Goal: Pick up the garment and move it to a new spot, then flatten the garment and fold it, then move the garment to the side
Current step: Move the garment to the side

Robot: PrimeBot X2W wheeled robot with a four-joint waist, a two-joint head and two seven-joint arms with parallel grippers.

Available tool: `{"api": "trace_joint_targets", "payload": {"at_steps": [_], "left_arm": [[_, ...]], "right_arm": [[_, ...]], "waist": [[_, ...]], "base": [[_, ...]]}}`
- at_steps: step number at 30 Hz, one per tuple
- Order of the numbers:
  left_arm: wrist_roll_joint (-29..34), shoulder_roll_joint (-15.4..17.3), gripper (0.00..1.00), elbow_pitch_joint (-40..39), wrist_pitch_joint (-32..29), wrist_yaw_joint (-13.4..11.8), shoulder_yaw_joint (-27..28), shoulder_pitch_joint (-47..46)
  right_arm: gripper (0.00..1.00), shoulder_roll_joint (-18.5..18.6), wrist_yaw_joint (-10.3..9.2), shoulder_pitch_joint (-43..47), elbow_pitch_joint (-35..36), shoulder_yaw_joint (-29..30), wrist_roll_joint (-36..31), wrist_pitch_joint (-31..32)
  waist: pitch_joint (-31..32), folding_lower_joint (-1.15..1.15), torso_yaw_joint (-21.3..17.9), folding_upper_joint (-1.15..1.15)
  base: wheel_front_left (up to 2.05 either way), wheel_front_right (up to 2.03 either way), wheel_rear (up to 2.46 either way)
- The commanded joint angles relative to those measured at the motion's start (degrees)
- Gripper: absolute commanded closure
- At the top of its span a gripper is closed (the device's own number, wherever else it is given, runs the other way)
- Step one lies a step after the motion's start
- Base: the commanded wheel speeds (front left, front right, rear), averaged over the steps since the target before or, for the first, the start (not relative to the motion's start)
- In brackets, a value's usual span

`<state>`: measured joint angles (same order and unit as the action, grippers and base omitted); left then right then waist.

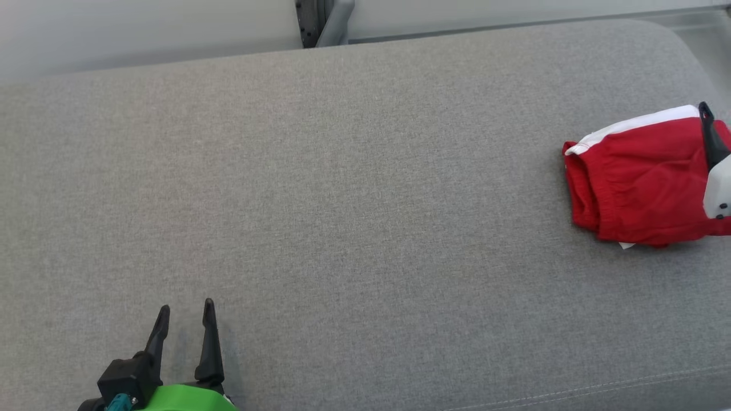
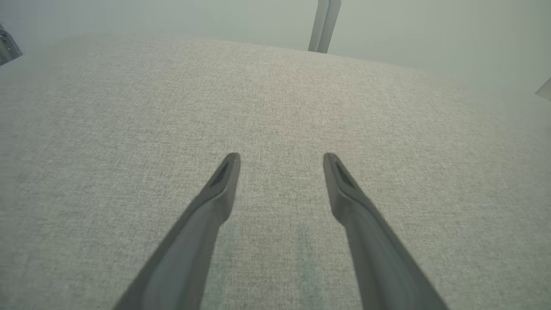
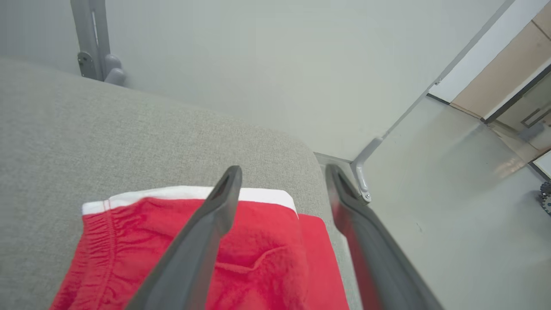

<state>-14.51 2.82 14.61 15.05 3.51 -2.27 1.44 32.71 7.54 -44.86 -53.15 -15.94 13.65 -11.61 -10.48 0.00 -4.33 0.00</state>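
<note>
Well, the folded red fabric garment with its white band (image 1: 639, 182) lies at the far right end of the long grey upholstered cushion (image 1: 365, 200), right by the rounded corner. By the look of it the fold is done and the move to the side is at its end. The right gripper (image 3: 282, 172) sits directly over it, fingers spread wide, nothing pinched between them. One finger crosses the red cloth; the other lines up past the garment's edge, over the cushion's rim and the pale floor (image 3: 452, 206) beyond. Whether a fingertip touches the cloth, I can't tell. The left gripper (image 1: 185, 314) hovers well apart, low at the near left over bare cushion, jaws spread too and empty.

Danger from here? A retreat that drags a fingertip through the cloth would likely snag a layer and pull the fold open. And the garment lies so near the corner that a sideways nudge could tip it over the rim to the floor. A clean lift straight away from the cloth looks the safe call.
</note>
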Motion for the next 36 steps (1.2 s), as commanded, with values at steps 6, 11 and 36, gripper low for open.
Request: {"api": "trace_joint_targets", "payload": {"at_steps": [6,11,36], "left_arm": [[0.1,0.2,0.00,-1.5,0.1,0.0,2.7,2.1],[0.7,0.2,0.00,0.0,0.1,0.5,3.9,3.2],[-0.4,0.2,0.00,4.2,0.1,-0.3,1.0,2.3]], "right_arm": [[0.00,-2.6,-0.12,14.0,16.6,6.2,7.3,-3.6],[0.00,-6.1,-0.06,30.9,30.7,12.4,8.4,-3.6],[0.00,-28.5,-0.11,49.9,43.9,30.8,-18.2,-3.6]], "waist": [[6.7,0.00,1.0,0.00],[10.0,0.00,2.9,0.00],[13.8,0.00,3.9,0.00]], "base": [[0.00,0.00,0.00],[0.00,0.00,0.00],[0.00,0.00,0.00]]}}
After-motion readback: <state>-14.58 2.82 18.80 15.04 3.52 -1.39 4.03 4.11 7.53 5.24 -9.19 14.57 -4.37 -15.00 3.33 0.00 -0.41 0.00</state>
